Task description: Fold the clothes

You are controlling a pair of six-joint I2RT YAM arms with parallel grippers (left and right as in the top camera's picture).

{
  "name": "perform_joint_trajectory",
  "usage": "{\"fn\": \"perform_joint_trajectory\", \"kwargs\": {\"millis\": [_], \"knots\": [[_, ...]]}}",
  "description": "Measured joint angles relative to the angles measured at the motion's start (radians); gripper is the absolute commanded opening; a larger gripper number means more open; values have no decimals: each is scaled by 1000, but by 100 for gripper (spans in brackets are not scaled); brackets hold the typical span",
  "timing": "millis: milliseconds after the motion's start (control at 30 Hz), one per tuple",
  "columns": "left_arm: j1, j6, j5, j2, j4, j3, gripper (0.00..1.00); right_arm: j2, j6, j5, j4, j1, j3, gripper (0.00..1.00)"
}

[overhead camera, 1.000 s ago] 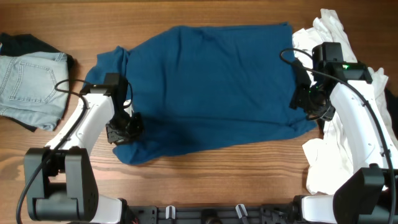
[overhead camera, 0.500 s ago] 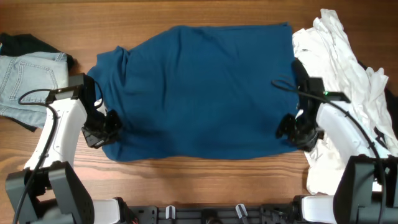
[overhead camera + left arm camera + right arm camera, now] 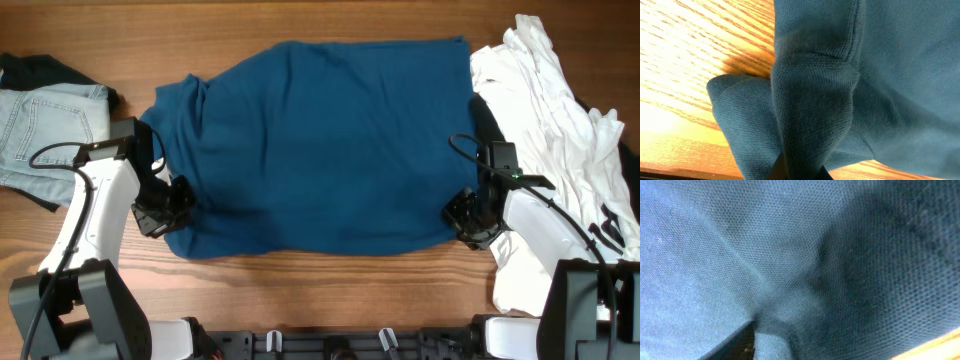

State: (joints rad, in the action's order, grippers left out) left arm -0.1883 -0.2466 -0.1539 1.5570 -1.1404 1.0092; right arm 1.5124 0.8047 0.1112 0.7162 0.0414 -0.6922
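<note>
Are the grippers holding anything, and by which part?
Only the left gripper pinches the teal shirt: a bunched fold at its near left corner; the right gripper is still closing on gathered fabric at its near right corner.

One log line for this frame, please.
shirt spread flat on table | left jaws shut on shirt's near-left corner | right jaws closing on near-right corner | fold not yet made

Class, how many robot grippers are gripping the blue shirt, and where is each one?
1. The left gripper holds the blue shirt at its left corner nearest the robot; the right gripper is still closing on the matching right corner. No others are in view.
</note>
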Motion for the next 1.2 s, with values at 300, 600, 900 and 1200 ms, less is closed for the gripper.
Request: {"fn": "perform_joint_trajectory", "kwargs": {"millis": [300, 600, 900, 1200], "knots": [[0, 0, 0, 0, 5, 0, 4, 8, -66, -4, 3, 3, -8, 4], [0, 1, -11, -40, -51, 245, 4, -113, -281, -3, 275, 3, -409, 4], [0, 1, -26, -242, -135, 671, 4, -245, -448, -3, 459, 3, -763, 4], [0, 1, -28, -344, 80, 733, 4, -225, -593, -3, 322, 2, -921, 4]]}}
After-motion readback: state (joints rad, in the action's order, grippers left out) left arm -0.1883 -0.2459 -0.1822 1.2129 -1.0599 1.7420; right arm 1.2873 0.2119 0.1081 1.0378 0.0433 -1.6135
